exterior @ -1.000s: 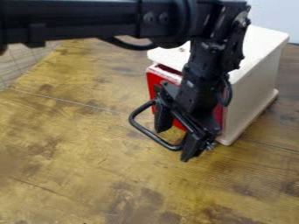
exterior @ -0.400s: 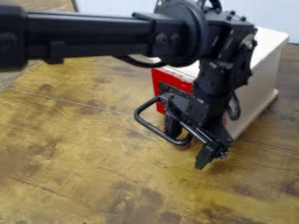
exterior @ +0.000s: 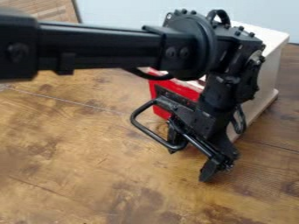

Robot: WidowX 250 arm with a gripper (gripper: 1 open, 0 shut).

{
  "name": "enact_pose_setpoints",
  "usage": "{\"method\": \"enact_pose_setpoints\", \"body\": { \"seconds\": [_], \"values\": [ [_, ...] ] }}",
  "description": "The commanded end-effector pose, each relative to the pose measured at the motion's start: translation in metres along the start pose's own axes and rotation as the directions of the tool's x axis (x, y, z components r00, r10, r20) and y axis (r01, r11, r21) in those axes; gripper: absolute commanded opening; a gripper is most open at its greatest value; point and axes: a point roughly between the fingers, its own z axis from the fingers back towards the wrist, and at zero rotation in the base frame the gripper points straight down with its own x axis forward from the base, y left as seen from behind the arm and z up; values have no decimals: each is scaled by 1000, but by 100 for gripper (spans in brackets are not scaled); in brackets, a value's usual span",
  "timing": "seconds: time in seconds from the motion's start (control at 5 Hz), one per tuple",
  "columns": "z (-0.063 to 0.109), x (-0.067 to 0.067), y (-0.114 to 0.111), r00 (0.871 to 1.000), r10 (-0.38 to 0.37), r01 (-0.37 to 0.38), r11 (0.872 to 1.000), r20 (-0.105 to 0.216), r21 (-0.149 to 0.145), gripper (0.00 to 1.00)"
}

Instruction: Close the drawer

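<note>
- Jaws of the gripper (exterior: pixel 208 159) stand spread as wide as they go and hold nothing; one dark fingertip (exterior: pixel 209 172) shows near the tabletop, the other is mostly lost against the arm.
- Largest in view, the wooden table (exterior: pixel 70 175) fills the frame from 6 o'clock to 9 o'clock, with bare boards around the handle at 7 and 8 o'clock and open room along the bottom edge.
- Next, the black robot arm (exterior: pixel 105 48) runs in from 9 o'clock across the top; it now looms larger and covers more of the cabinet than a second ago.
- Behind it, the cream-white cabinet (exterior: pixel 267 61) sits at 2 o'clock, its right side just short of the frame edge.
- Just left of centre of the cabinet front, the red drawer (exterior: pixel 176 91) shows only as a strip beside the arm; how far it stands out I cannot tell.
- Its black loop handle (exterior: pixel 146 131) juts toward 8 o'clock, low over the wood.
- Compared with a second ago, the gripper has dropped and slid toward 4 o'clock, still at the handle's right end; contact with the handle cannot be judged.
</note>
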Motion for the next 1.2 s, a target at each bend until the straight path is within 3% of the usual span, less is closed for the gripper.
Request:
{"method": "enact_pose_setpoints", "body": {
  "seconds": [0.0, 0.6, 1.0],
  "values": [
    [20, -1, 19, 998, 53, -53, 999, 21, -1, 100],
    [22, 6, 37, 999, -8, 7, 1000, 34, 24, 100],
    [25, 2, 47, 999, 23, -24, 999, 30, 29, 100]
  ]
}}
